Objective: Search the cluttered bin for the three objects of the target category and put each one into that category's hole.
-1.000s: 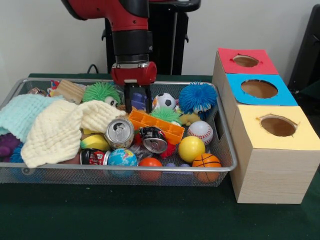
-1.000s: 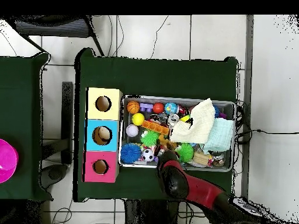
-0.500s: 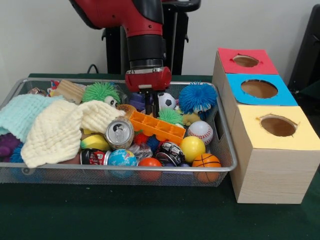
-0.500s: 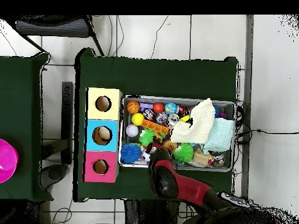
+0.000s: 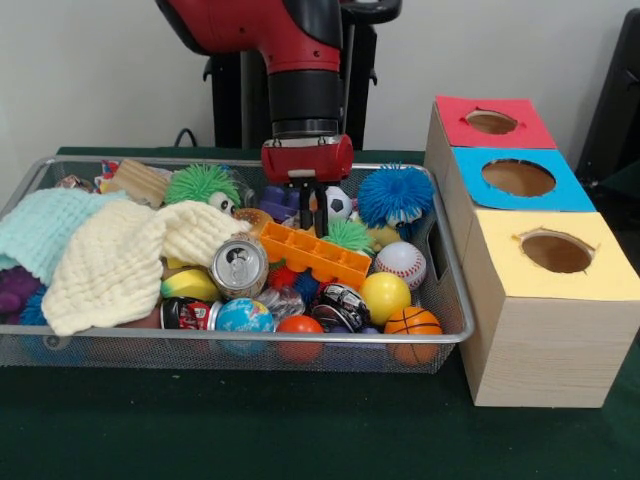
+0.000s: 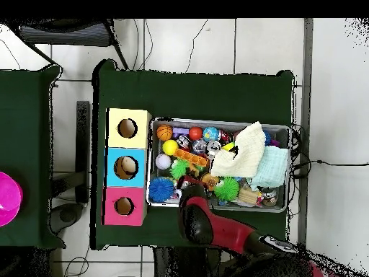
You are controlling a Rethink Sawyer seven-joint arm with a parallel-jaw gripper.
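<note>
- The red and black robot arm is reaching down over the far part of the wire mesh bin, which is sitting on the dark green desk.
- Its two thin black fingers are hanging slightly apart with nothing between them, so they are released and gripping nothing.
- Just beyond the fingers, a small black-and-white soccer ball is sitting partly hidden behind them.
- The orange plastic ridged tray is lying tilted across the pile.
- Beside the fingers, toward the boxes, a blue spiky rubber ball is resting against the bin's far wall.
- On the fingers' other side, a green spiky rubber ball and a cream knitted cloth are lying.
- In front of the fingers, nearer the onlooker, a white baseball, a yellow smooth ball and a small orange basketball are clustering.
- A silver drink can is lying among them.
- Well off to the side, the wooden box with red, blue and yellow tops is standing outside the bin, each top showing one round hole.
</note>
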